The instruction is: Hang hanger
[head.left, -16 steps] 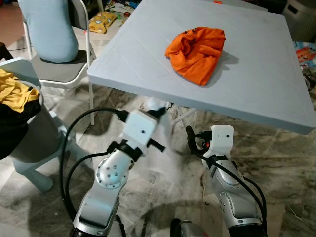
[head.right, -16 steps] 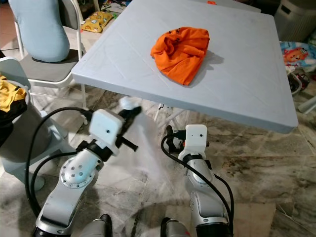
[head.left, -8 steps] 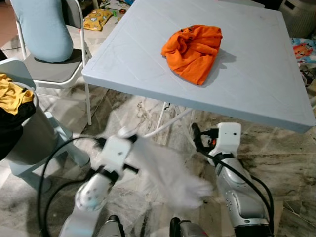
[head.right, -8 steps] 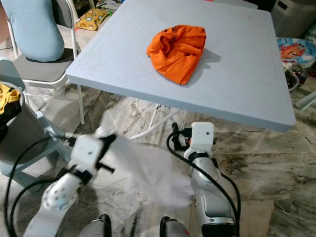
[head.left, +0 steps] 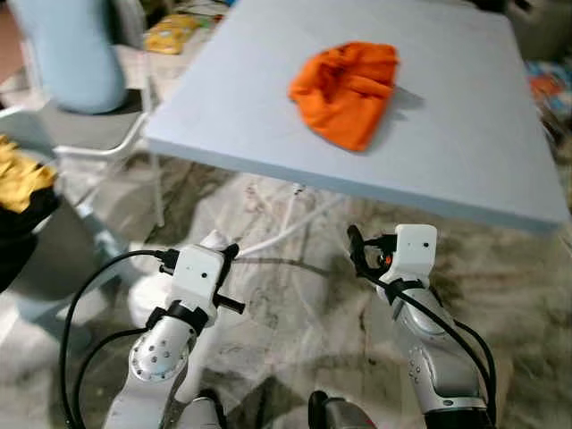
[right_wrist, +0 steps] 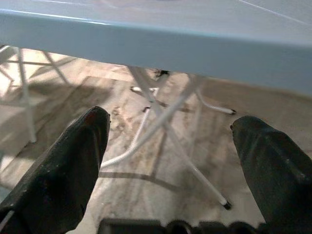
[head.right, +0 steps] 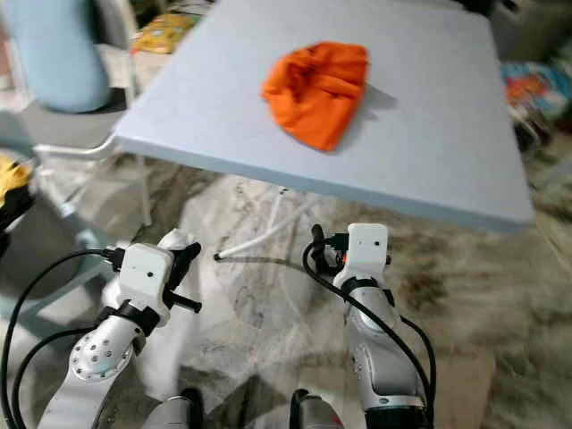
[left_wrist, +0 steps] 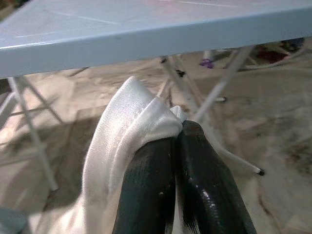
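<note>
**White cloth pinched below the table**

The left gripper (left_wrist: 176, 134) is clamped on a white cloth (left_wrist: 129, 124) hanging below the table (head.left: 268, 98) edge (no hanger visible). The right gripper (right_wrist: 170, 146) hovers alongside, fingers spread wide. An orange garment (head.left: 349, 79) lies on the tabletop.

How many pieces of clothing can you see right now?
3, maybe more hidden. An orange garment lies on the table. A white cloth is pinched in the left hand below the table edge. A yellow one sits at far left.
</note>
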{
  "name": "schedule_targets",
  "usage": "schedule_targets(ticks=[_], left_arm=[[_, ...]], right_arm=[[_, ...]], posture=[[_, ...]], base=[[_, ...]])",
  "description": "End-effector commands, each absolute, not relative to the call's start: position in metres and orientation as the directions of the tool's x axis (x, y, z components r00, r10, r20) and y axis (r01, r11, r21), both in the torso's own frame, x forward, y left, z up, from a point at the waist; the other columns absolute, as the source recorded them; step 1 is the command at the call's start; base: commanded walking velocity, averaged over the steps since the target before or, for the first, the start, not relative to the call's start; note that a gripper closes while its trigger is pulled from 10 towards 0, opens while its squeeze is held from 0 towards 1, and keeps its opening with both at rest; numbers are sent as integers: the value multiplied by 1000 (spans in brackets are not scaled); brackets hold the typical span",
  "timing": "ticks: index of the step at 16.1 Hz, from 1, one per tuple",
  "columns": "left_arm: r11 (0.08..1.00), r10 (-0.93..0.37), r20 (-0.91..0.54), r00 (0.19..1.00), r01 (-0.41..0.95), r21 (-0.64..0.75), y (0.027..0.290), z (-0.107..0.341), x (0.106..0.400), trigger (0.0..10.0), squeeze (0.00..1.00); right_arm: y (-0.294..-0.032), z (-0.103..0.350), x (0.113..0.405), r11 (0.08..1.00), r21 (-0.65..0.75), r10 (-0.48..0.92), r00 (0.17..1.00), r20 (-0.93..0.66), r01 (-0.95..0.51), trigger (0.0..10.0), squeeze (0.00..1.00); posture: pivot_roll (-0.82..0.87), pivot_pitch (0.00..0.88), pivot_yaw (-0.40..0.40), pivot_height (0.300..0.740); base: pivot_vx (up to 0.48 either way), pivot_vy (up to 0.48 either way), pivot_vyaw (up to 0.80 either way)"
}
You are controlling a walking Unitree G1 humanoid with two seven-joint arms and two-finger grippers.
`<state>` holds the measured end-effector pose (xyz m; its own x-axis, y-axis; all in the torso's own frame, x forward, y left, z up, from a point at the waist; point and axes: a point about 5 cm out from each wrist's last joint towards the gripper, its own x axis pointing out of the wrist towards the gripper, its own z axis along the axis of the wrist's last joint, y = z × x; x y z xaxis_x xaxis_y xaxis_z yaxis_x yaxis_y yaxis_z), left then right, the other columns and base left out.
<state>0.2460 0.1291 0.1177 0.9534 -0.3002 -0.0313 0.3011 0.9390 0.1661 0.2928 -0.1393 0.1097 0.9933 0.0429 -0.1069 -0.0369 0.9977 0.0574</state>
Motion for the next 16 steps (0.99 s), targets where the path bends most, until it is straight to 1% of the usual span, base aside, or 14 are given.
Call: schedule_targets(ticks=[1,8,11,16], left_arm=[[933,-331,-6,944,328,152,123,124,244,10000,0],[930,-342,-20,939,342,137,120,121,242,10000,0],[929,-345,-22,938,345,138,119,120,243,10000,0],[923,-360,-24,932,360,137,116,120,245,10000,0]], right_arm=[[-144,107,290,998,60,25,993,-119,-18,10000,0],[-143,106,293,998,57,32,991,-127,-25,10000,0],[-143,105,294,998,52,35,991,-128,-29,10000,0],[-142,104,294,998,51,37,991,-131,-31,10000,0]], posture=[[-4,217,-34,740],[1,203,-46,740],[2,195,-48,740],[-1,191,-48,740]], base=[[0,270,-800],[0,337,-800],[0,480,-775],[0,480,-557]])
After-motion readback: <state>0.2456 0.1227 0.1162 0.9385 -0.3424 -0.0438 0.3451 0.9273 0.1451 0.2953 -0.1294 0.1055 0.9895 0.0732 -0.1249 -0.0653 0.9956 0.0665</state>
